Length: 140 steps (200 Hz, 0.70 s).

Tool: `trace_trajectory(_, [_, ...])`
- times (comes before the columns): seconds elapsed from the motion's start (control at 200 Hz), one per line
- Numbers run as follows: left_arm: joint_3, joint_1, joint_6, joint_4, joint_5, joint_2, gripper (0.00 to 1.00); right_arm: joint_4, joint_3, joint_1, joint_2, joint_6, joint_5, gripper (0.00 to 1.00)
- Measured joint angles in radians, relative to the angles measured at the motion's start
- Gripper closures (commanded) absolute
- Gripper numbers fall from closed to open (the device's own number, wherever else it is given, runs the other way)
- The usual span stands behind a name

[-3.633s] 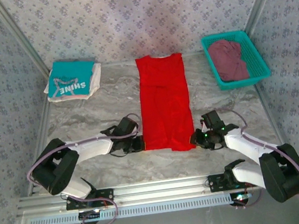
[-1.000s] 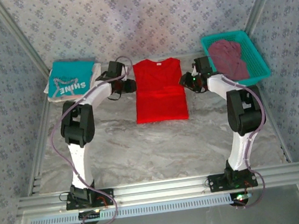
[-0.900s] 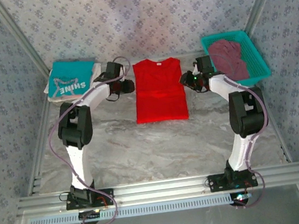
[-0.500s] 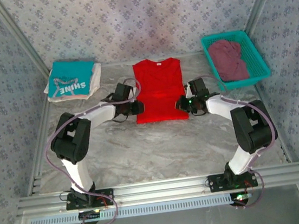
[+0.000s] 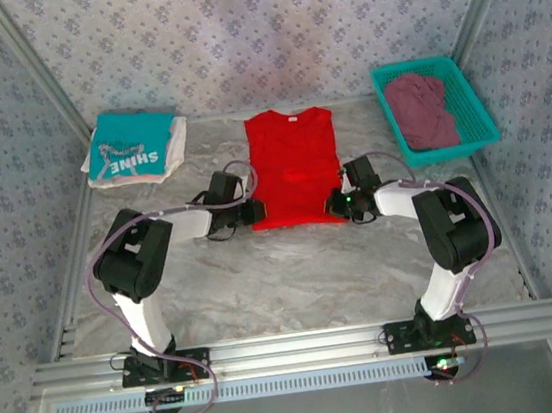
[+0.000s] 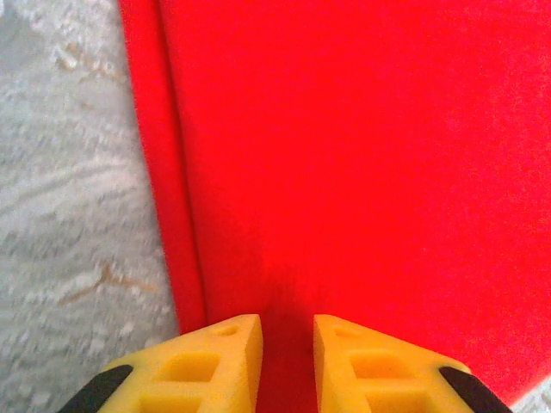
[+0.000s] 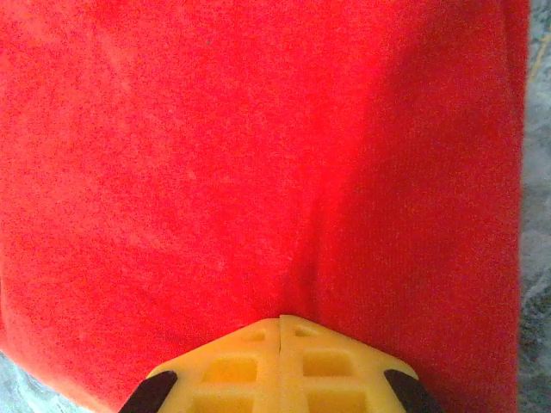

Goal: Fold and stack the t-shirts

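Red shirt [image 5: 295, 169] lies flat on the table [image 5: 295, 275], already narrowed to a panel; long axis runs away from the arm bases, collar at the far end

Left gripper [image 5: 253, 212] sits at the shirt's near left corner, right gripper [image 5: 336, 204] at its near right corner. Both are equally close, one per corner, and the cloth stretches away from each of them

Left: yellow fingers [image 6: 225, 348] stand narrow, with red cloth showing in the slit between them. I cannot tell whether it is clamped. A folded strip runs along the shirt's left edge, just left of the fingers

Right: fingers [image 7: 327, 353] pressed together, no gap. A crease in the cloth runs into the tips, so I judge it pinches the near hem

Teal shirt [image 5: 130, 147] rests on a white shirt [image 5: 176, 143], well left of the red shirt's far end. Maroon shirt [image 5: 422, 108] is bunched in the basket [image 5: 478, 126] to its right

Judgement: next is a short pull along the long axis, folded shirt drawn toward the arm bases. I want the left grip confirmed before pulling, else the shirt slides skewed
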Motion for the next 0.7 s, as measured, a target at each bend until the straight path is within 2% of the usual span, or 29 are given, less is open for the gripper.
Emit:
trace_trajectory(0.145, [-0.09,0.0,-0.008,-0.016,-0.003,-0.083,0.72,0.013,-0.037,0.041,-0.034,0.016,0.005,0.94])
trace_trajectory(0.25, [-0.121,0.0,-0.014,-0.076,-0.014,-0.141,0.62,-0.034,-0.04,0.073,-0.058,0.053,-0.006,0.8])
trace_trajectory(0.315, [-0.121,0.0,-0.019,-0.132,-0.03,-0.171,0.58,-0.085,-0.028,0.079,-0.079,0.076,-0.011,0.76])
trace_trajectory(0.54, [-0.109,0.014,-0.039,-0.288,-0.043,-0.23,0.55,-0.213,0.046,0.082,-0.207,0.098,0.037,0.62])
trace_trajectory(0.7, [-0.122,0.018,-0.051,-0.316,-0.015,-0.243,0.55,-0.236,0.014,0.061,-0.229,0.094,0.078,0.59])
